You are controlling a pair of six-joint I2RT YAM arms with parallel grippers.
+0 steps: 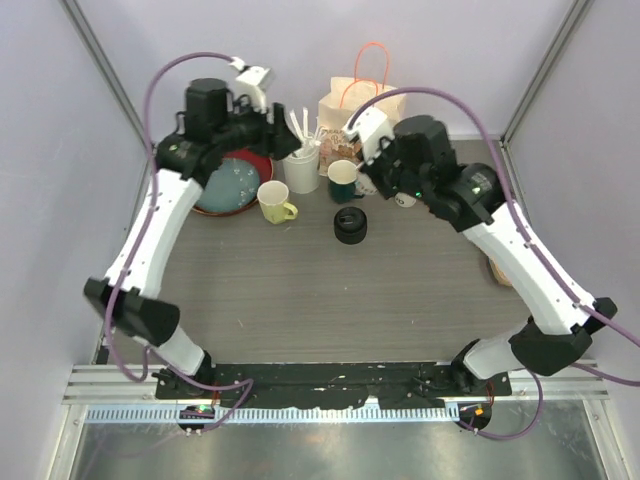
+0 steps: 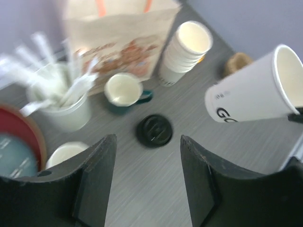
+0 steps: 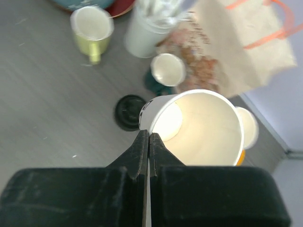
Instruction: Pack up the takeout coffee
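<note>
The paper bag (image 1: 352,100) stands top centre. My left gripper (image 2: 147,142) hangs wide and empty, upper left. My right gripper (image 3: 148,137) pinches the tilted, lidless paper cup (image 3: 203,125) by its rim, right of centre. The black lid (image 1: 350,225) lies mid-table.

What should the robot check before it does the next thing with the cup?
1. Right claw shut on the paper cup rim: ok.
2. Black lid on that cup: not ok; it lies on the table.
3. Left claw open and empty: ok.
4. Lid apart from the green mug: ok.
5. Paper bag open at the top: cannot tell.
</note>
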